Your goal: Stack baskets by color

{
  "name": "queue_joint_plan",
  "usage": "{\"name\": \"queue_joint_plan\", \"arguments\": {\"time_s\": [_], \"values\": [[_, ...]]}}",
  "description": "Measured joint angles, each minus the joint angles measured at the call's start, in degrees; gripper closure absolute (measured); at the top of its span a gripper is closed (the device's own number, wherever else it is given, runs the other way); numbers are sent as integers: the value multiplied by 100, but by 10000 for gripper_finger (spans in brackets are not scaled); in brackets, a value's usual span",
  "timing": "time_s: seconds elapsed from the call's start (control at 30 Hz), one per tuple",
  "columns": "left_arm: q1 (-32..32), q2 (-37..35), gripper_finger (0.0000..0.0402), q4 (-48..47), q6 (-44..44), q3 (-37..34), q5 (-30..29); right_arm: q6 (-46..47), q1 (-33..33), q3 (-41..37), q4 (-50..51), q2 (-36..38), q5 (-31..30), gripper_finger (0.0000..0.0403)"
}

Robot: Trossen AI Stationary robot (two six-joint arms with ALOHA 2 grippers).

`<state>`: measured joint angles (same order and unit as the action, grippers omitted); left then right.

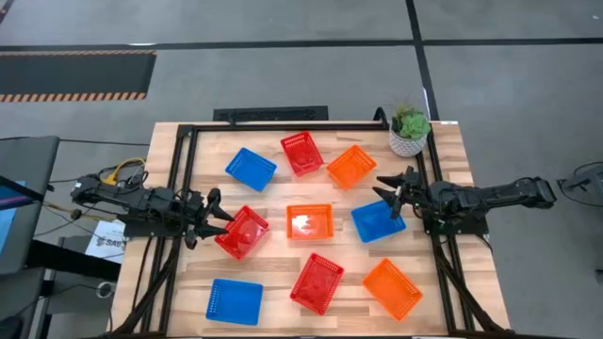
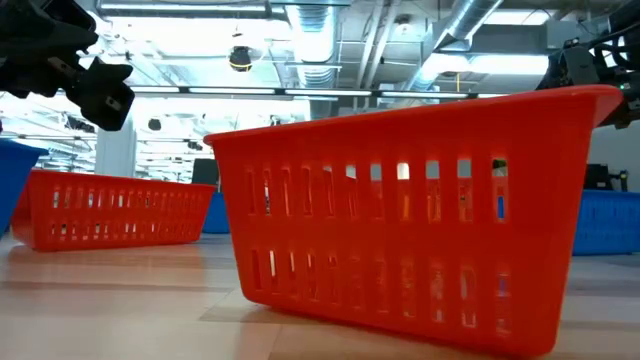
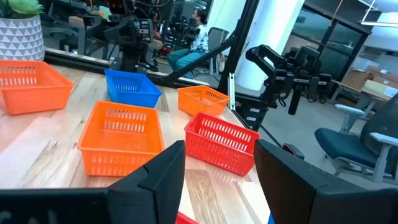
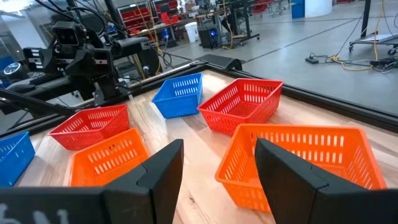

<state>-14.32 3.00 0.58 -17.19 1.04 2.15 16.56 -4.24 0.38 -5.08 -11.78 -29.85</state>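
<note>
Nine baskets are spread over the wooden table [image 1: 179, 160], none stacked yet. Going by the high view: along the far row there's a blue basket [image 1: 251, 168], a red basket [image 1: 301, 153] and an orange basket [image 1: 350, 166]. Middle row has a second red basket [image 1: 242, 232] on the left, a second orange basket [image 1: 310, 222] dead centre and a second blue basket [image 1: 377, 220] on the right. Near edge: a third blue basket [image 1: 235, 301], a third red basket [image 1: 317, 282] and a third orange basket [image 1: 392, 288]. All of them sit apart from each other, a few at odd angles.

Left gripper [image 1: 213, 220] comes in from the left side and hangs right at the edge of that middle-row red one, fingers spread fairly wide with nothing between them; can't tell if it's actually touching the rim. Right gripper [image 1: 390, 189] reaches in from the right, just over the far corner of the middle-row blue one, fingers also parted wide and empty.

White pot with a green plant [image 1: 409, 131] sits at the far right corner of the table, just behind the right arm
</note>
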Motion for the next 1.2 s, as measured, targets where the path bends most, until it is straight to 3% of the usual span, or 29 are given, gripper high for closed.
{"name": "queue_joint_plan", "arguments": {"time_s": [0.8,1.2], "values": [[2,-1,222,2,18,1,-10,0,1,-1,0,-1,0,179],[2,-2,222,190,-141,1,-1710,2,26,-1,-4,1,-2,179]]}}
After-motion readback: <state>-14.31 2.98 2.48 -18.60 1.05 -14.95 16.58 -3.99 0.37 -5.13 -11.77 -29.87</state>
